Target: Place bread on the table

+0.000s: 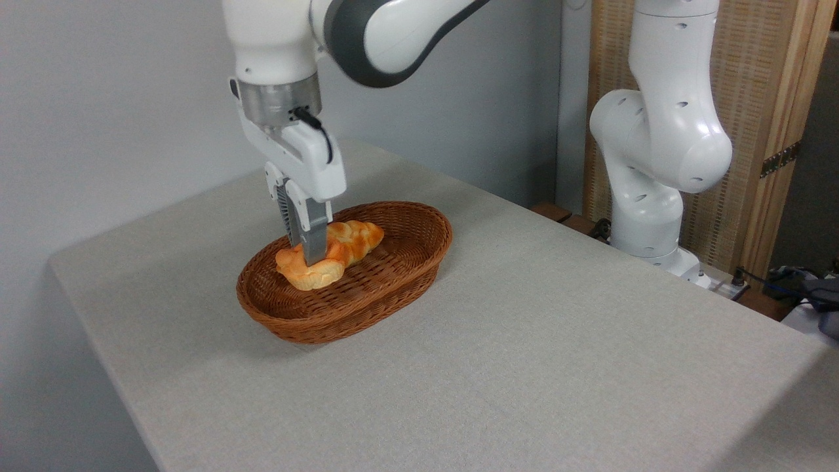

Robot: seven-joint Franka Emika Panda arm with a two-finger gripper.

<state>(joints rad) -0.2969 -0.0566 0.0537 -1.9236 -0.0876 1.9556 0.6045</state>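
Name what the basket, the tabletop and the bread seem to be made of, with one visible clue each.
Basket: brown wicker, woven strands visible.
Table: grey-beige woven cloth, matte, fine weave.
Bread: glossy orange-golden braided bun; real or plastic imitation, cannot tell.

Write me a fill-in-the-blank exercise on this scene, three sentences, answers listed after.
1. The bread lies inside the brown wicker ____.
2. The gripper reaches down onto the bread from ____.
3. The basket stands on a table covered in grey-beige ____.

Missing words: basket; above; cloth
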